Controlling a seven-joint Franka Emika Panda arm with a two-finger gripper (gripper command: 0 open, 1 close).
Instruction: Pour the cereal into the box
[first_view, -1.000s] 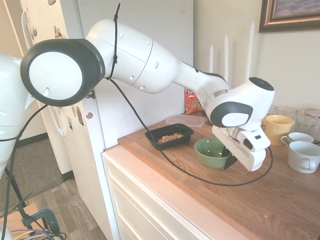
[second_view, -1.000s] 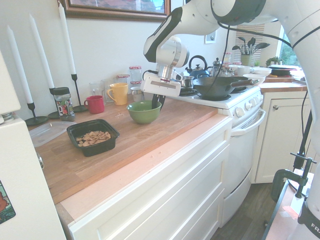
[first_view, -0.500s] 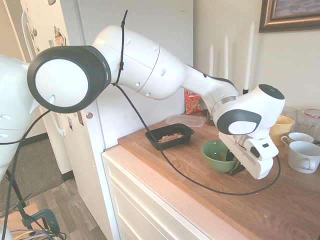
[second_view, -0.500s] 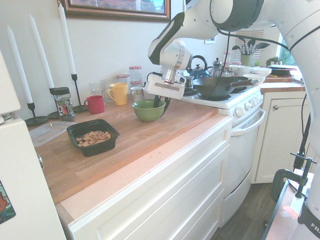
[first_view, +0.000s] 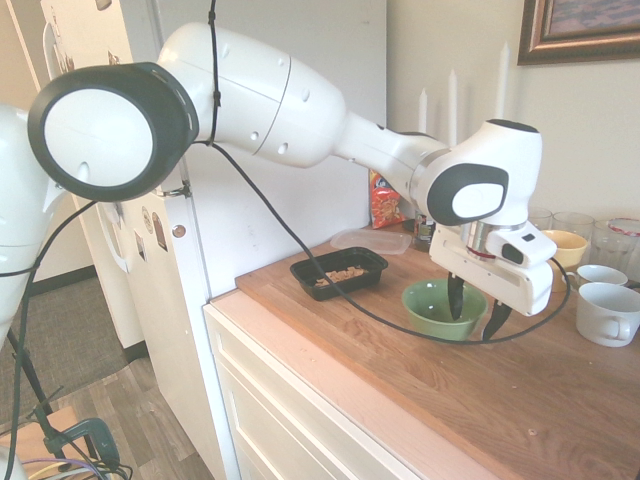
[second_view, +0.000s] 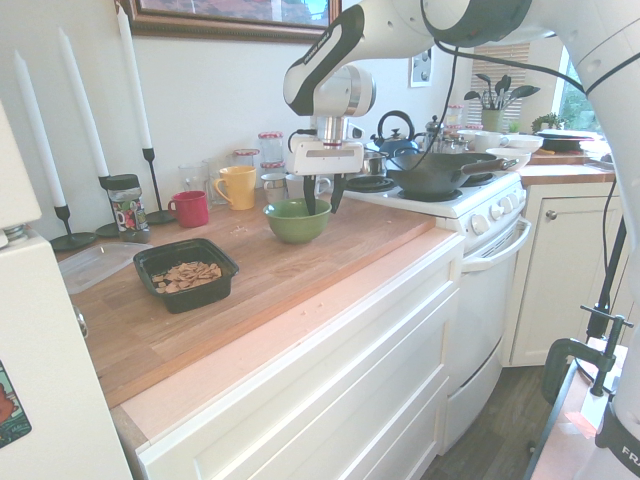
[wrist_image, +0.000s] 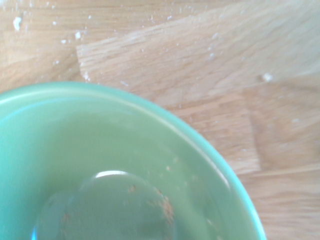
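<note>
Open hand (first_view: 472, 326) astride the rim of the green bowl (first_view: 444, 308), smooth and probably slippery, best pinched there; the crumbly cereal (second_view: 188, 276), likely light and brittle, sits in the black box (second_view: 186, 298).

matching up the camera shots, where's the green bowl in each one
First exterior view: right of centre, beneath the end effector, green bowl upright.
Second exterior view: near the middle, right of the black tray.
Wrist view: lower left, cut off by the frame.
Shared landmark: the wooden countertop.
</note>
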